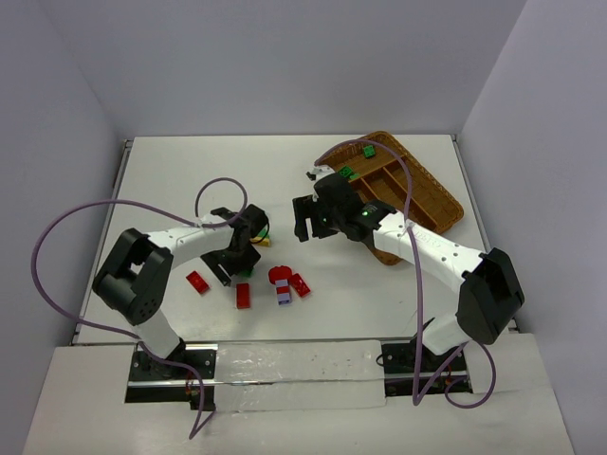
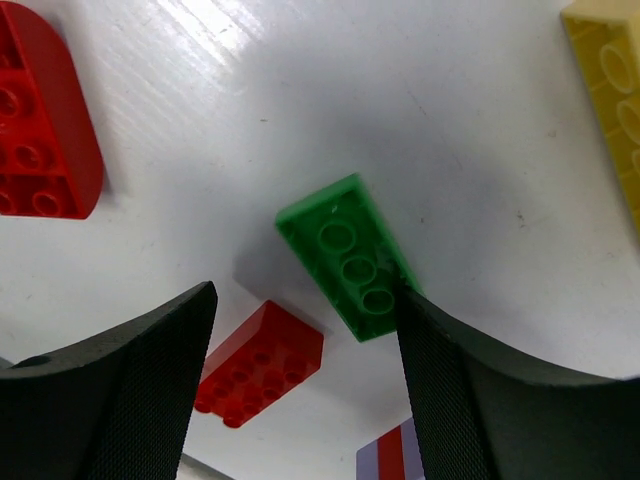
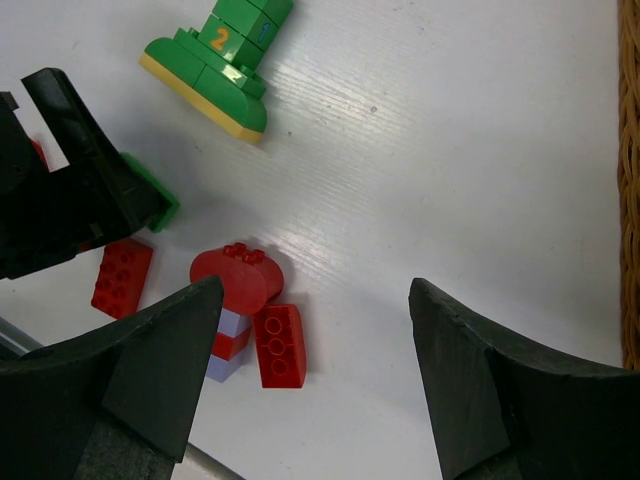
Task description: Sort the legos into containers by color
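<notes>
Here, the left gripper (image 2: 303,300) hangs spread over a green brick (image 2: 348,255), with nothing gripped.
The brick lies flat on the table (image 1: 190,171), hollow underside up, between the wide-apart jaws but slanted to them, and one pad (image 2: 440,360) seems to touch its near corner. It is probably light, stiff and smooth-sided, so it could twist or squirt out if pinched on corners. The flat long sides are the place to hold, after turning the wrist square to them. The right gripper (image 3: 318,290) is also spread and holds nothing, hovering over bare table beside the tray (image 1: 438,194). Two green pieces (image 1: 347,173) already sit in the tray's sections. Red bricks (image 1: 244,296) and a yellow one (image 2: 615,90) lie loose nearby.
</notes>
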